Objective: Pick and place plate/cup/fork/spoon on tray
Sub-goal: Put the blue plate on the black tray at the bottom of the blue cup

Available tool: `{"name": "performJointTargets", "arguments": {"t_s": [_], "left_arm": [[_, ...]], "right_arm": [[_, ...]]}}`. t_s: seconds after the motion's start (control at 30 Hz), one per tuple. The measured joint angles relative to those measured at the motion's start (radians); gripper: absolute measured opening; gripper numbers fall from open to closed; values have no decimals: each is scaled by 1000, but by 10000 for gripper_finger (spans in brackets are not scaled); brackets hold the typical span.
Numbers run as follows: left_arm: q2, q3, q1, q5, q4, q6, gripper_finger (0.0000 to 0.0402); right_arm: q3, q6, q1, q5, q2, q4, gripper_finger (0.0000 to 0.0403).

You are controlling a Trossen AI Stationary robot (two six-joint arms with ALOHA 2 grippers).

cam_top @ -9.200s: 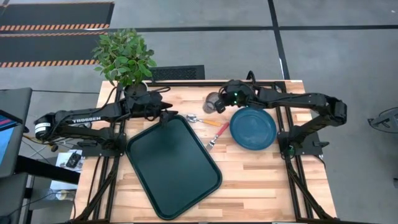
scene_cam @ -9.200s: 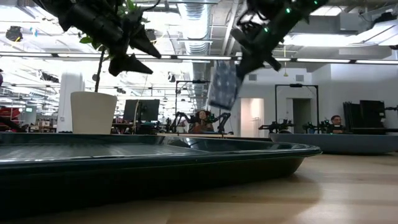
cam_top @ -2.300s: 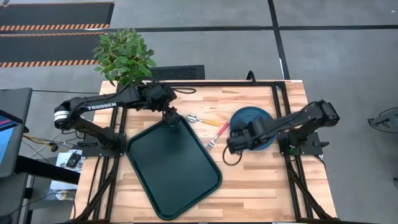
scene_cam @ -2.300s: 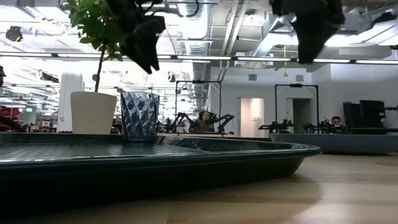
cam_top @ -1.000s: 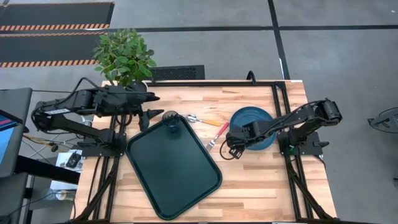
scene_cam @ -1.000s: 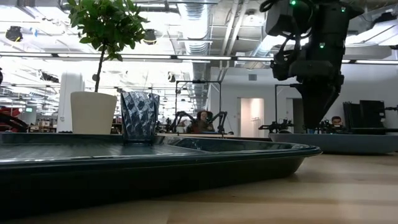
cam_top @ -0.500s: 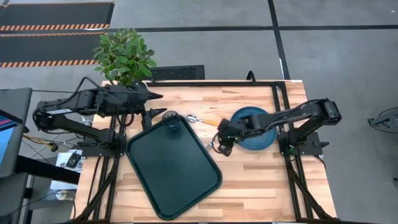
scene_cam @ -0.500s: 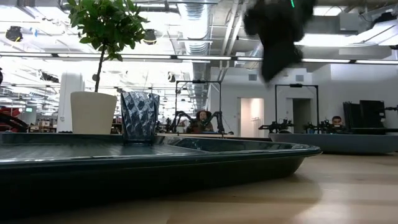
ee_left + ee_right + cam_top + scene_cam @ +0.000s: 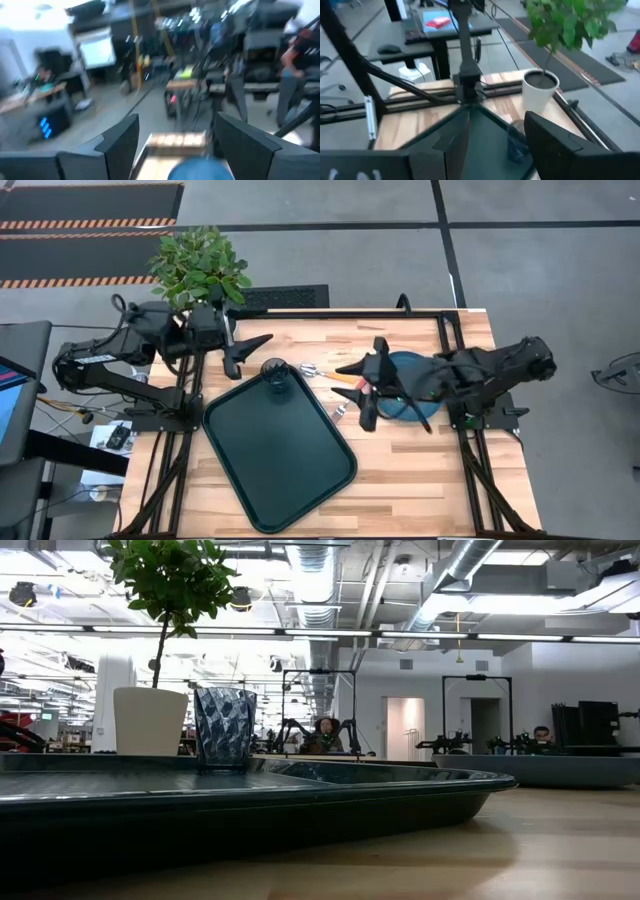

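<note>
Lying on the light wooden table (image 9: pixel 420 470), the dark green tray (image 9: pixel 280 450) is the landmark here, set at an angle and filling the nearest part of the low view as a long dark lip. The smoky-grey cup (image 9: pixel 276 373) stands upright inside the tray at its far corner, the only thing on it. Just beyond that corner, off the tray on bare wood, lies the spoon (image 9: pixel 322 371) with its orange handle, and beside the tray's right edge lies the fork (image 9: pixel 350 393) with its red-pink handle, partly covered from above. The right gripper (image 9: pixel 355 394) hovers over the fork, its two dark fingers spread wide and holding nothing. Farther right of the tray sits the dark blue-teal plate (image 9: pixel 410 365), flat on the table and largely hidden under the right arm. The left gripper (image 9: pixel 248 354) hangs just past the tray's far corner, near the cup, fingers also spread and empty. Behind it, on the table's far left corner, a leafy plant (image 9: pixel 198 268) stands in a white pot (image 9: pixel 150 721).
</note>
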Motion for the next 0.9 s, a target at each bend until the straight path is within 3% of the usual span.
{"name": "performJointTargets", "arguments": {"t_s": [0.17,0.4,0.67,0.9], "left_arm": [[19,0,0,100,70,43,249],[76,0,5,97,154,121,249],[121,0,25,88,236,168,249],[128,0,43,86,255,112,249]], "right_arm": [[10,-4,83,154,1,7,214],[10,-2,133,300,2,11,214],[10,23,156,320,2,7,214],[10,16,152,319,2,5,214]]}}
